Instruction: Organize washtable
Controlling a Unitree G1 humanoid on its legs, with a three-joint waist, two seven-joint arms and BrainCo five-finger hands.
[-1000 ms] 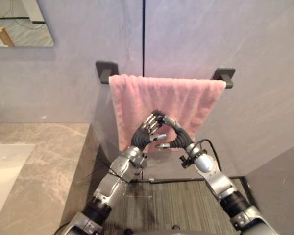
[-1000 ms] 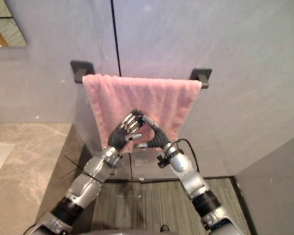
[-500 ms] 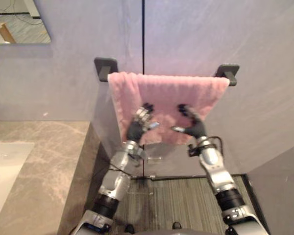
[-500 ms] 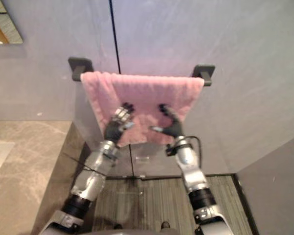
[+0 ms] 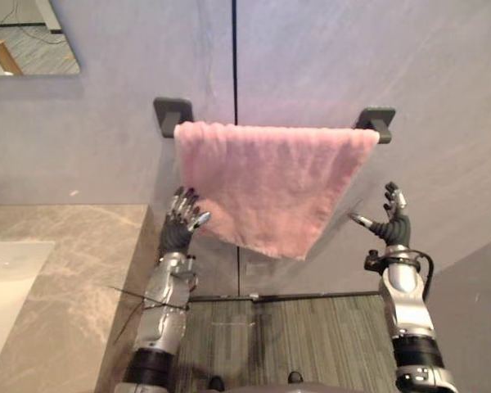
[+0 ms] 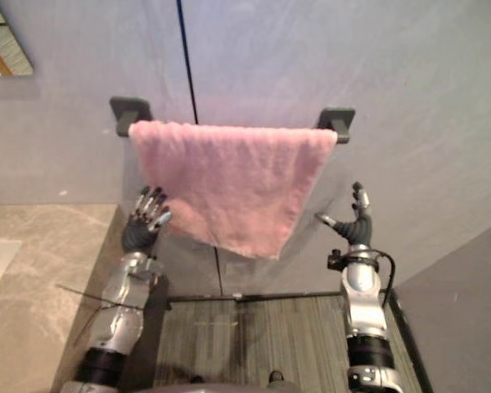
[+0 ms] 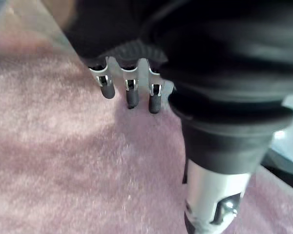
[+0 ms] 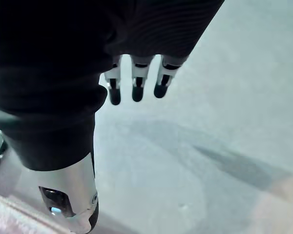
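Note:
A pink towel (image 5: 270, 180) hangs over a dark wall rail (image 5: 376, 123), its lower edge slanting down to a point at the right. My left hand (image 5: 178, 223) is raised beside the towel's lower left edge, fingers straight, holding nothing; in the left wrist view its fingers (image 7: 129, 92) point at the pink cloth (image 7: 63, 161). My right hand (image 5: 390, 219) is raised to the right of the towel, apart from it, fingers spread and open; in the right wrist view its fingers (image 8: 136, 85) face the bare grey wall.
A grey marble washtable top (image 5: 57, 270) with a white sink (image 5: 4, 270) lies at the lower left. A mirror corner (image 5: 24, 37) hangs at the upper left. Striped grey floor (image 5: 311, 336) runs below the towel, and a grey wall (image 5: 475, 311) stands at the right.
Both hands have let go of the towel's front and moved apart, the left to its left edge, the right out past its right side. The towel now hangs askew.

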